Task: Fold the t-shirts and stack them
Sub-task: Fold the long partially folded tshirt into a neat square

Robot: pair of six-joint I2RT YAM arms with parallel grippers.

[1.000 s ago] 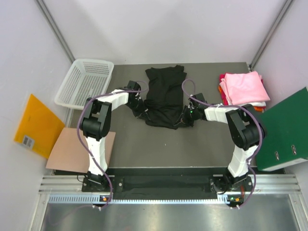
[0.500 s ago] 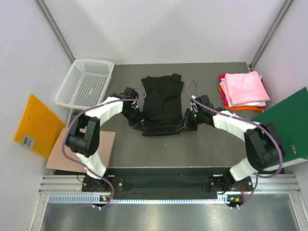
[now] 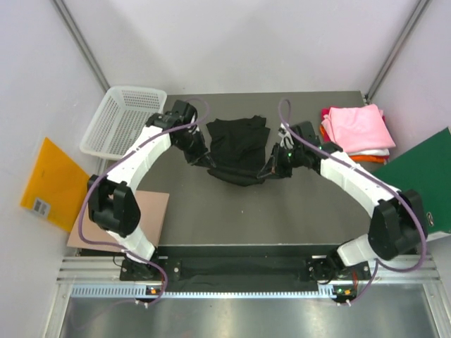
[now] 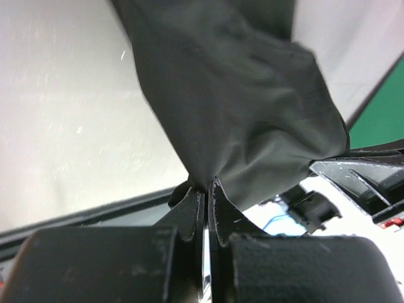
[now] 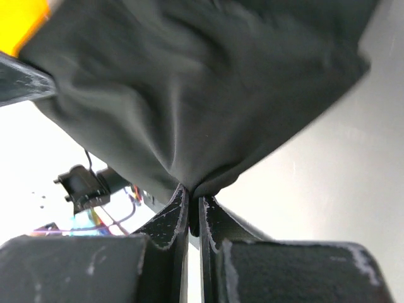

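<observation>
the black t-shirt lies in the middle of the dark desk, toward its far side, between the 2 arms. the left hand is clenched on the shirt's near left corner. in the left wrist view its 2 fingers are pressed together with a pinch of black cloth caught at the tips, and the rest of the fabric spreads away from them. the right hand grasps the near right corner the same way, and its own wrist view shows both fingers tight on a gathered fold of the cloth. the near edge of the shirt droops in a shallow curve between the 2 hands, while the far part is spread nearly flat on the desk.

a stack of folded tees sits at the far right of the desk, well apart from the black one, with pink on top and white and orange edges showing beneath. a white mesh basket stands at the far left corner, near the left arm. a green folder lies off the right edge. a yellow envelope and a brown sheet lie to the left.
</observation>
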